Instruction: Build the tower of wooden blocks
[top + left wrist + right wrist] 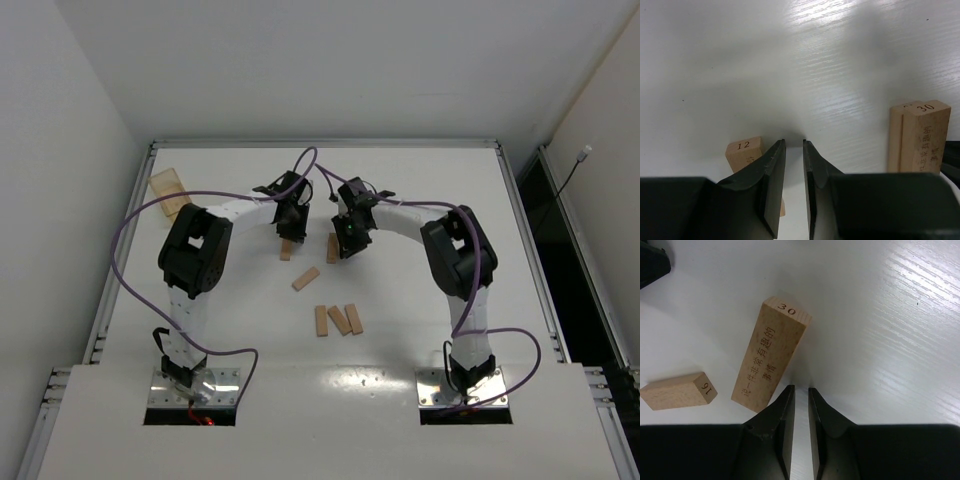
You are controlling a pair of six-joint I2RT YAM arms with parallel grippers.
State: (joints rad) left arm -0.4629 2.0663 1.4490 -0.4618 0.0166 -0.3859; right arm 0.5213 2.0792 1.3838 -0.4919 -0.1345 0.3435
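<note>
Several light-tan wood blocks lie flat on the white table. Three sit together near the front [339, 320] and one lies alone at an angle [305, 279]. My left gripper [291, 232] [793, 142] is slightly open over bare table, and the block marked 12 [743, 150] [287, 249] lies just outside its left finger. My right gripper [349, 245] [801, 388] is also slightly open and holds nothing. The block marked 30 [772, 355] [925, 135] [333, 248] lies just left of its tips, and the block marked 16 [677, 390] is farther left. A two-block tower is in view, with the block marked 30 on top.
A translucent amber box [168, 188] sits at the table's far left corner area. Purple cables [130, 225] loop off both arms. A metal rail [325, 144] frames the table, with walls close behind and to the left.
</note>
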